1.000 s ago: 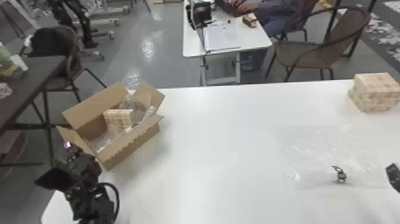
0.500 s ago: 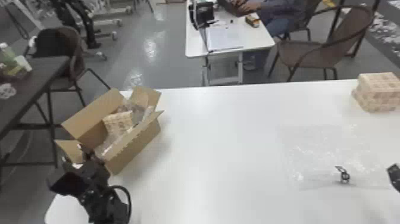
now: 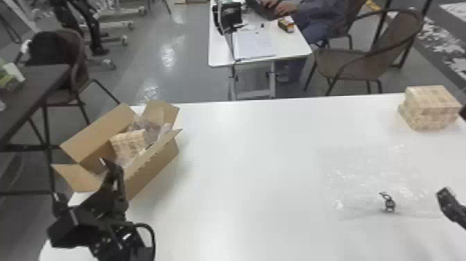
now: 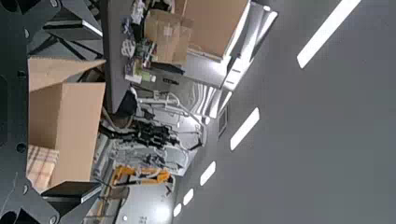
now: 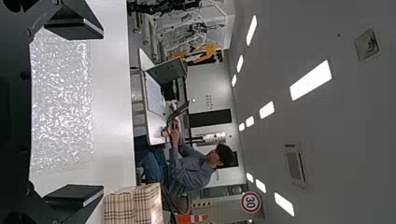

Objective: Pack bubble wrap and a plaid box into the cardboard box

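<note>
The open cardboard box [image 3: 152, 173] stands at the table's left edge, flaps out. Inside it lie a plaid box [image 3: 130, 144] and crumpled bubble wrap [image 3: 149, 130]. My left gripper [image 3: 83, 184] is at the carton's near end, one finger against or over the near flap. In the left wrist view my left gripper [image 4: 100, 109] is open, the carton [image 4: 79, 130] beyond its spread fingers. On the right, my right gripper [image 3: 449, 204] is beside flat bubble wrap [image 3: 374, 173]. In the right wrist view my right gripper [image 5: 100, 112] is open, the sheet [image 5: 60, 102] showing between its fingers.
More plaid boxes [image 3: 430, 107] are stacked at the back right of the white table [image 3: 242, 166]. A small dark piece [image 3: 389, 203] appears over the flat wrap. Behind stand a smaller table [image 3: 294, 50] and a chair [image 3: 367, 66]; a dark table [image 3: 38, 83] is at left.
My left gripper has moved right and up to the carton's near end. The carton has shifted and turned slightly, its near flap now sitting lower. My right gripper has hardly moved.
</note>
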